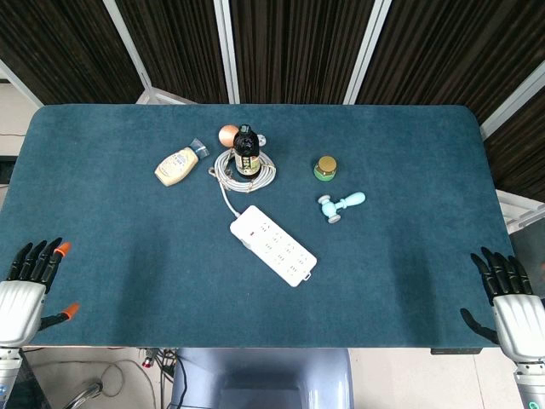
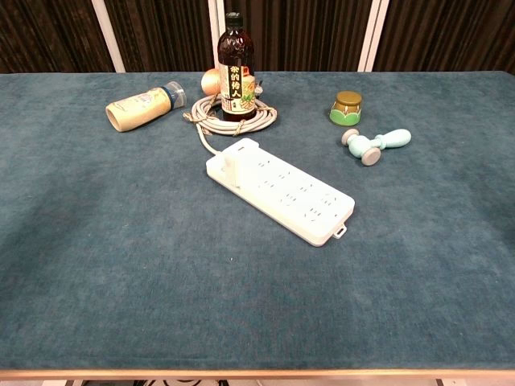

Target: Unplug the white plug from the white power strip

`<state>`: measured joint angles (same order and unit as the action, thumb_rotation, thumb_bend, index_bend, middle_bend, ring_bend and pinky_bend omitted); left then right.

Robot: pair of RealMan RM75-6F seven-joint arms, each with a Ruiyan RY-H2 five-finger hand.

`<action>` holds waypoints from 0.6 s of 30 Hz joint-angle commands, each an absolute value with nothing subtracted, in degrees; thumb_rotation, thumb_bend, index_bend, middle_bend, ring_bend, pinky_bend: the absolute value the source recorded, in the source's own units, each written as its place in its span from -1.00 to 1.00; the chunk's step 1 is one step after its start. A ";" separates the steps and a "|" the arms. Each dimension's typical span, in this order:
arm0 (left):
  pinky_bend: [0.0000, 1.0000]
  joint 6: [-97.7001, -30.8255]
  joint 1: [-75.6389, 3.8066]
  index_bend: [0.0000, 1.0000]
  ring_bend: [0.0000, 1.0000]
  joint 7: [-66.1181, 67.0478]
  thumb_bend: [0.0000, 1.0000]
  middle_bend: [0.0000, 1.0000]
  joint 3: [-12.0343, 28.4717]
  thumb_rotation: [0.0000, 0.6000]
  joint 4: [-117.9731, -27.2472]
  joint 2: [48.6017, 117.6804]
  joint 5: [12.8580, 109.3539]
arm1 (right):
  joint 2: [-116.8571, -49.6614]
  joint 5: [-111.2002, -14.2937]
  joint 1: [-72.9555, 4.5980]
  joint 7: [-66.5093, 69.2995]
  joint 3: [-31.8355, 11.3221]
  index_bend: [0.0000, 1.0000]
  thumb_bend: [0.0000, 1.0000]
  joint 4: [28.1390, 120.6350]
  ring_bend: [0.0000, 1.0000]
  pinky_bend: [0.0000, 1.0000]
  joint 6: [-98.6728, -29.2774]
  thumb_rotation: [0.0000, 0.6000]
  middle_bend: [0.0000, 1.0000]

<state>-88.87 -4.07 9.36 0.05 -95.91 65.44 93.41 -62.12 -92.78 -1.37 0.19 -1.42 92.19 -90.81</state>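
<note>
The white power strip (image 1: 274, 244) (image 2: 282, 190) lies diagonally at the middle of the blue table. A white plug (image 2: 232, 164) (image 1: 247, 228) stands in its far-left end. The strip's cord (image 2: 211, 121) coils around a bottle behind it. My left hand (image 1: 25, 285) hovers at the near left corner and my right hand (image 1: 511, 298) at the near right corner. Each has its fingers spread and holds nothing, far from the strip. Neither hand shows in the chest view.
A dark bottle (image 1: 246, 152) (image 2: 236, 68) stands inside the cord coil, with an orange ball (image 1: 227, 134) behind it. A cream squeeze bottle (image 1: 176, 165) lies to the left. A green jar (image 1: 325, 168) and a light blue toy hammer sit to the right.
</note>
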 commanded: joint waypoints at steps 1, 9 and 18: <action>-1.00 -88.87 -4.06 -0.97 -1.00 9.31 -0.93 -0.98 0.01 1.00 -95.90 65.42 93.46 | -62.37 -92.56 -1.16 0.55 -1.81 -1.00 -0.37 91.94 -1.00 -1.00 -91.37 1.00 -1.00; -1.00 -88.89 -4.09 -0.97 -1.00 9.26 -0.93 -0.98 0.02 1.00 -95.94 65.36 93.54 | -62.18 -93.58 -1.27 0.67 -1.40 -1.00 -0.37 92.34 -1.00 -1.00 -91.33 1.00 -1.00; -1.00 -88.03 -4.67 -0.97 -1.00 10.61 -0.93 -0.98 0.33 1.00 -96.29 65.78 93.28 | -61.86 -97.89 -2.72 0.65 0.09 -1.00 -0.37 92.89 -1.00 -1.00 -89.95 1.00 -1.00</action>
<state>-88.18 -4.54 10.34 0.25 -96.17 65.69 93.29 -61.88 -96.73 -2.10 0.66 -0.34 92.89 -90.55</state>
